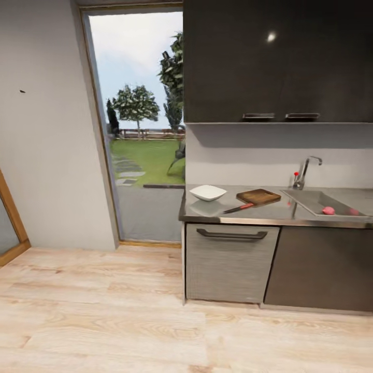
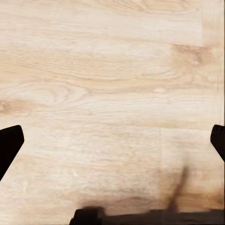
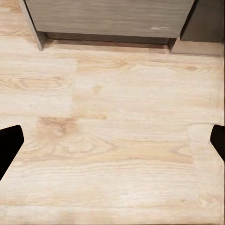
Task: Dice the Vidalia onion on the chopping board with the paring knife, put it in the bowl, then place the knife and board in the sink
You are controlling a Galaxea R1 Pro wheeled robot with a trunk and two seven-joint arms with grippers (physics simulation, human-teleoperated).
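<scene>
Robot off from tabletop, approaching. Onion in sink at right; chopping board left of it, paring knife at board's near corner, bowl farthest left. Left pincer and right pincer spread apart, empty, facing floor, likely parked for driving.

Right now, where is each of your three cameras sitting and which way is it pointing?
Head: up on the robot, facing the countertop with bowl, chopping board, knife and sink; no arms visible.
Left wrist: pointing down at the wood floor; dark fingertips at the edges.
Right wrist: angled at floor and cabinet base; fingertips at the edges.
Shared: all see that floor.
</scene>
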